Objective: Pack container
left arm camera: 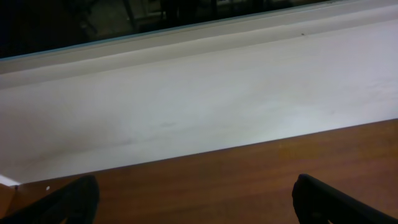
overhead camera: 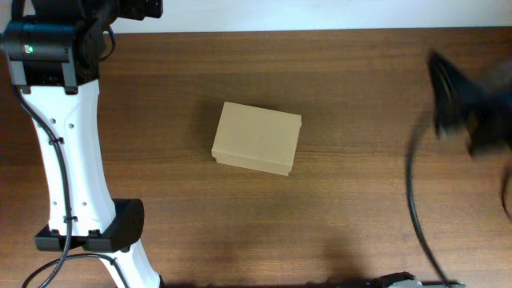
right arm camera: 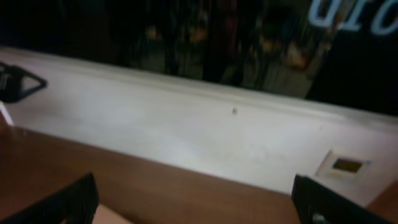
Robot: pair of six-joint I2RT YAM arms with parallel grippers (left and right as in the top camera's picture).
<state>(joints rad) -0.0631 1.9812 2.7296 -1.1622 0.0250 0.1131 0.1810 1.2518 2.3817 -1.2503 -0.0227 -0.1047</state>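
At the left side of the overhead view stood the left arm (overhead camera: 68, 160), white with black joints, reaching to the far edge of the table (overhead camera: 360, 216). In its wrist view the left gripper (left arm camera: 196, 190) was open: the two dark fingers (left arm camera: 71, 202) stood wide apart with only bare wood between them, and they faced a white board (left arm camera: 186, 106) behind the table. The container (overhead camera: 258, 138) lay at the middle of the table, well apart from both arms, with its lid closed flat on top. Its long axis ran about left to right, and the right end was turned a little toward the near edge. I could not tell on which side the hinge was. At the right, the right arm (overhead camera: 468, 100) appeared only as a dark blur. The right gripper (right arm camera: 196, 186) was also open and held nothing.
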